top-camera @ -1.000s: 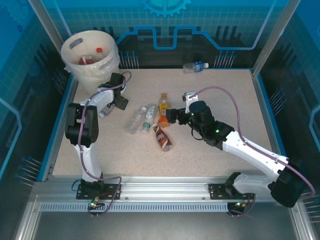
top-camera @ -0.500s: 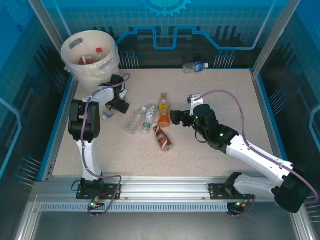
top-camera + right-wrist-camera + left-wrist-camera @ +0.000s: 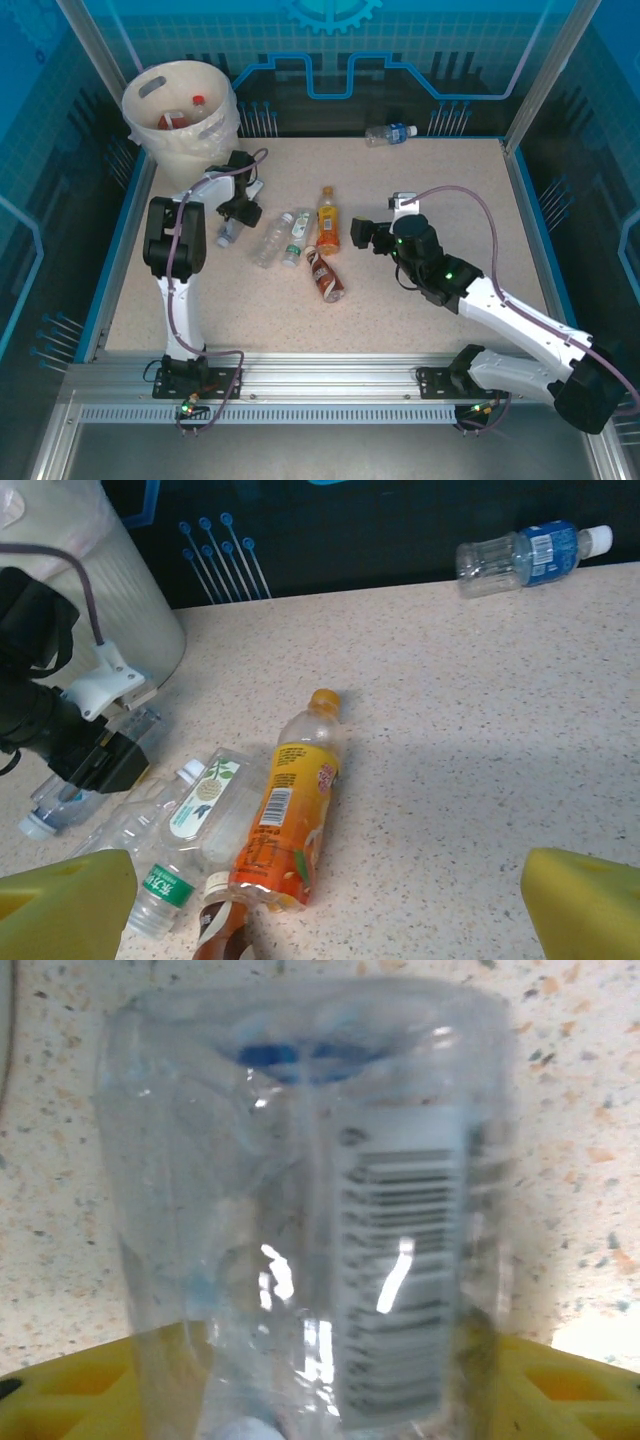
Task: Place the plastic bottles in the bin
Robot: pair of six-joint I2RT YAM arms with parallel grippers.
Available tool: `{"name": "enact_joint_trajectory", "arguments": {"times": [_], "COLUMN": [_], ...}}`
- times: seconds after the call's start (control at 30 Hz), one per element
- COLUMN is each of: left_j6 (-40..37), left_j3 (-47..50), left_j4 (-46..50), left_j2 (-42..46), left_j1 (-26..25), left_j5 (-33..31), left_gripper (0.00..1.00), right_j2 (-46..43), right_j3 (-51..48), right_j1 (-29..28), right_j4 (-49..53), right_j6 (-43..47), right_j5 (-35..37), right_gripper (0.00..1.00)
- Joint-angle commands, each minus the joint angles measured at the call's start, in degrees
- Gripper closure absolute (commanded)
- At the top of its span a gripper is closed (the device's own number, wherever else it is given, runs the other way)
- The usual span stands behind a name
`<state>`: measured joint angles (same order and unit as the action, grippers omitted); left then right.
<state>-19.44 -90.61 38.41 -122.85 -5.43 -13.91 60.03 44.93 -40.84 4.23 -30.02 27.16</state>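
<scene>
My left gripper point(image 3: 233, 220) stands just in front of the cream-white bin point(image 3: 195, 148), closing on a clear bottle point(image 3: 225, 236) with a pale blue cap that lies on the table. In the left wrist view that bottle point(image 3: 310, 1200) sits between the yellow fingers point(image 3: 70, 1390). My right gripper point(image 3: 360, 236) is open and holds nothing, to the right of an orange bottle point(image 3: 327, 220) point(image 3: 290, 815). Two clear bottles point(image 3: 272, 240) point(image 3: 296, 238) and a brown one point(image 3: 326, 275) lie beside it. A blue-labelled bottle point(image 3: 390, 133) rests at the far edge.
The bin holds bottles, one with a red cap point(image 3: 197, 101). A blue raised rim point(image 3: 520, 190) borders the speckled table. The bin's wall point(image 3: 110, 590) rises at the left in the right wrist view, with the left gripper point(image 3: 85, 760) in front of it.
My left gripper's jaws are closing in on the clear bottle by the bin. The right arm has drawn back to the right, away from the orange bottle, staying open.
</scene>
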Motion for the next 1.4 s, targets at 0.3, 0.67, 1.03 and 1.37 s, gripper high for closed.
{"name": "enact_joint_trajectory", "arguments": {"times": [0.3,0.67,1.03,1.37], "left_j6": [6.3,14.4,17.7,18.9], "left_j3": [4.5,10.3,16.7,18.7], "left_j4": [-6.4,-14.9,-25.8,-31.6], "left_j2": [1.8,9.9,21.2,30.9], "left_j1": [0.2,-1.4,-6.7,-11.2], "left_j5": [4.6,8.7,6.8,16.4], "left_gripper": [0.56,0.64,0.67,0.67], "right_j2": [-1.9,-3.1,-0.4,1.6], "right_j3": [-0.7,-0.7,-0.3,0.3], "right_j1": [1.0,0.9,0.5,0.2], "right_j4": [-2.2,-3.6,-7.3,-7.6], "right_j6": [12.4,15.3,16.2,14.3], "right_j5": [-12.1,-23.4,-26.4,-22.6], "right_gripper": [0.00,0.00,0.00,0.00]}}
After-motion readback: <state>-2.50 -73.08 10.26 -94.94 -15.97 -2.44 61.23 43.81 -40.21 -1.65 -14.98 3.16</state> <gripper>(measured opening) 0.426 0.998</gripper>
